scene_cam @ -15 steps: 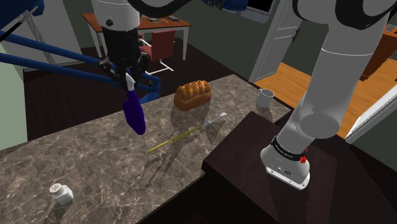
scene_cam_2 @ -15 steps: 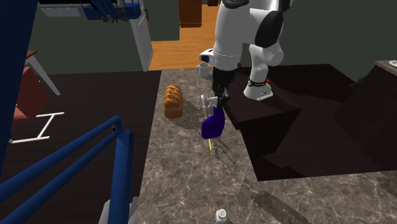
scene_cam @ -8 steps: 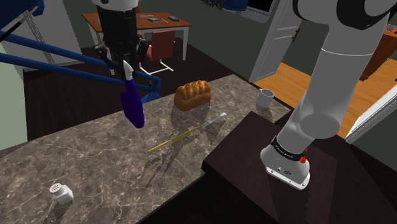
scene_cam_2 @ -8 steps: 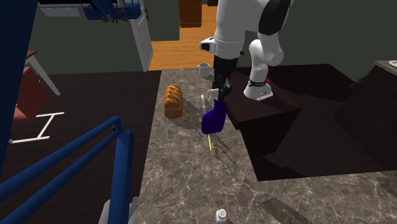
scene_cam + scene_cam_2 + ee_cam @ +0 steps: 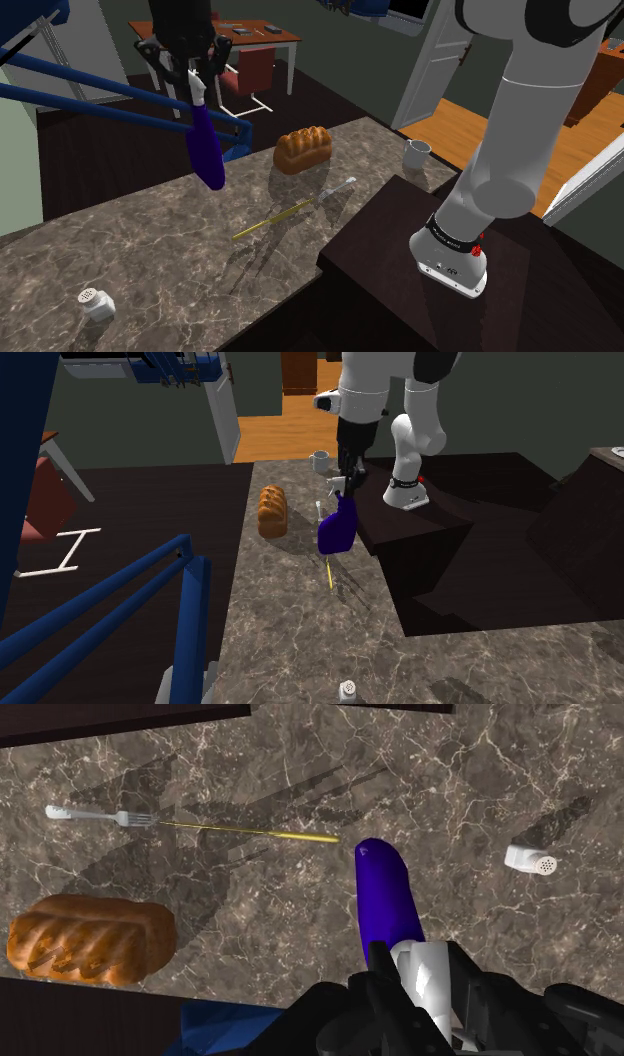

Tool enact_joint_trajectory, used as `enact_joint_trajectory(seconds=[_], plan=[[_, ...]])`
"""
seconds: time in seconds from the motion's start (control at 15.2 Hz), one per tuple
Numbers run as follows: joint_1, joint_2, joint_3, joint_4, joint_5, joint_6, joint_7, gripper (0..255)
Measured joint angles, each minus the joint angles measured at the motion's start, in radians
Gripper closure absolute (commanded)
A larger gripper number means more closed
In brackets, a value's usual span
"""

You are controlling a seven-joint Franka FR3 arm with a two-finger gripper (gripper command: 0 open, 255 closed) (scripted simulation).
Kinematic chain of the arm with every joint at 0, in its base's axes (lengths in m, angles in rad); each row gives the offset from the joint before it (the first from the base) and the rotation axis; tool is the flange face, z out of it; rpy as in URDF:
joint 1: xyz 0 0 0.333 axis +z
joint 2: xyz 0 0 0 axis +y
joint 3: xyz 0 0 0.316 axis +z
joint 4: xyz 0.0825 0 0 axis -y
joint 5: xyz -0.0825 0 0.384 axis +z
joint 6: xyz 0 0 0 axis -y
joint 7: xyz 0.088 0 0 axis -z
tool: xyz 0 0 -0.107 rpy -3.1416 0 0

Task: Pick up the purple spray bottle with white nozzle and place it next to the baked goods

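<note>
The purple spray bottle (image 5: pixel 206 150) hangs tilted in the air above the marble counter (image 5: pixel 160 260), held by its white nozzle (image 5: pixel 198 91). My black gripper (image 5: pixel 196 82) is shut on that nozzle. In the second exterior view the bottle (image 5: pixel 333 530) hangs under the gripper (image 5: pixel 345 487), to the right of the bread loaf (image 5: pixel 271 510). From the wrist the bottle (image 5: pixel 389 907) points away from the fingers (image 5: pixel 390 979), high over the counter. The brown loaf (image 5: pixel 303 148) lies on the counter to the shoulder view's right of the bottle, also seen as the loaf (image 5: pixel 90 939).
A fork (image 5: pixel 336 188) and a thin yellow stick (image 5: pixel 271 217) lie mid-counter. A white shaker (image 5: pixel 96 302) lies near the front left, a grey mug (image 5: pixel 417 153) stands at the far right. Blue railings (image 5: pixel 110 95) run behind the counter. The dark stand (image 5: pixel 440 310) sits lower right.
The gripper has risen with the bottle in it, lifting it higher above the counter. Loaf, fork and shaker have stayed put.
</note>
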Motion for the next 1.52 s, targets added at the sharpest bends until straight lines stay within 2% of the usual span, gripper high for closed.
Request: enact_joint_trajectory(seconds=[0.26, 0.33, 0.53, 0.79, 0.99, 1.52], plan=[[0.015, 0.017, 0.002, 0.075, -0.011, -0.061, 0.002, 255], [0.004, 0.005, 0.0, 0.067, -0.003, -0.062, -0.009, 255], [-0.077, -0.107, -0.015, -0.054, 0.068, -0.028, -0.086, 255], [-0.159, -0.235, -0.061, -0.19, 0.149, 0.009, -0.208, 255], [-0.205, -0.326, -0.109, -0.281, 0.201, 0.026, -0.304, 255], [-0.281, -0.489, -0.247, -0.444, 0.265, 0.039, -0.532, 255]])
